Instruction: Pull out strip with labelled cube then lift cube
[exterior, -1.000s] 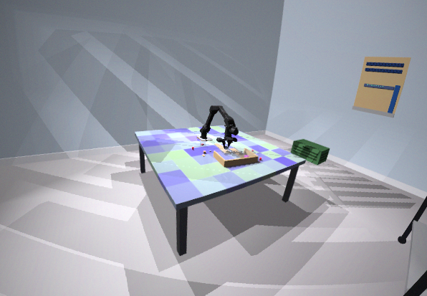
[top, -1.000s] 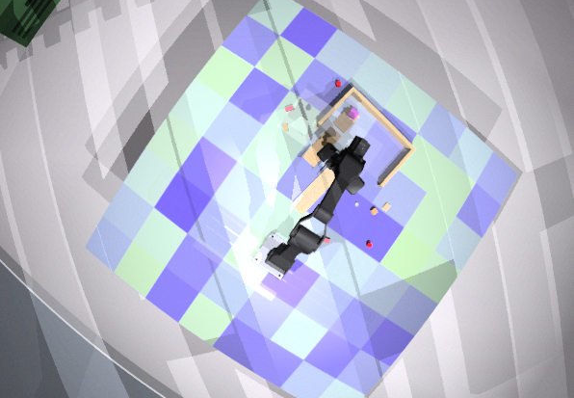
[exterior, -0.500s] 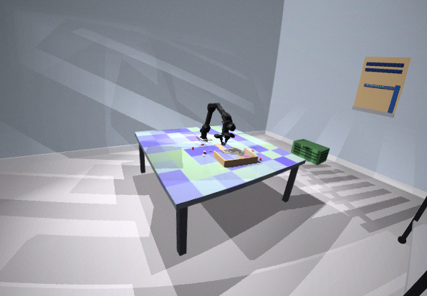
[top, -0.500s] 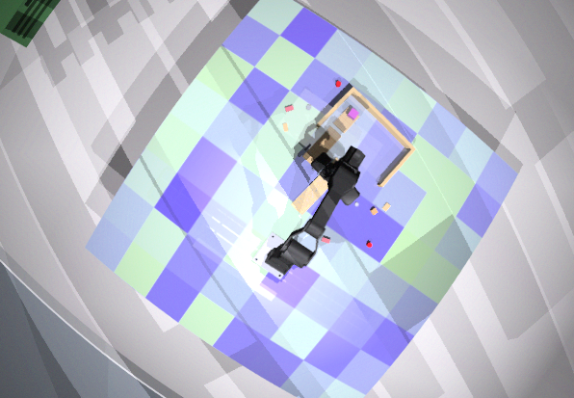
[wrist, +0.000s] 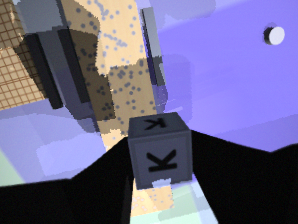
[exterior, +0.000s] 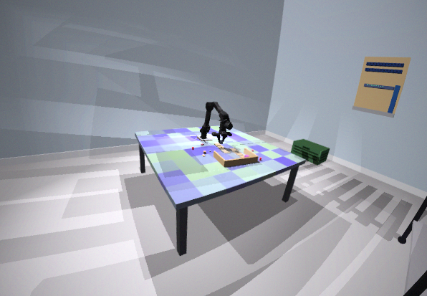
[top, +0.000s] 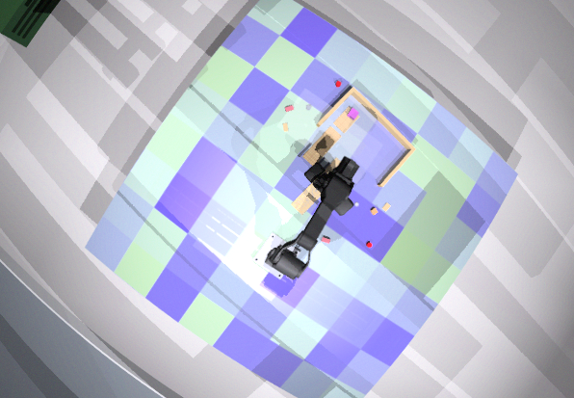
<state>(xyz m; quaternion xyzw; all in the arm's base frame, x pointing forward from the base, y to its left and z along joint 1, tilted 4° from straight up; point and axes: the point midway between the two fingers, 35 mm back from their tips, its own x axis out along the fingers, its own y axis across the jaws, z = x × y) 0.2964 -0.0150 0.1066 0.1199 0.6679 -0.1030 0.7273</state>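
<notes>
My gripper [top: 329,186] [exterior: 221,142] [wrist: 156,139] is shut on a grey-blue cube [wrist: 161,162] marked K and holds it above the table. A tan dotted strip [top: 303,201] [wrist: 119,31] lies below it, outside the wooden frame's open side; the arm partly hides it in the top view. A gridded tan strip [top: 324,144] [wrist: 14,75] lies beside it and reaches into the frame. A gap separates it from another tan piece [top: 343,123], which carries a magenta cube [top: 352,113] [exterior: 246,156].
The wooden frame [top: 352,92] [exterior: 241,161] has walls on three sides. Red balls [top: 338,83] [top: 369,244], pink blocks [top: 289,108] [top: 326,239], small tan blocks [top: 285,126] [top: 374,211] and a white knob [top: 356,204] [wrist: 276,35] lie around it.
</notes>
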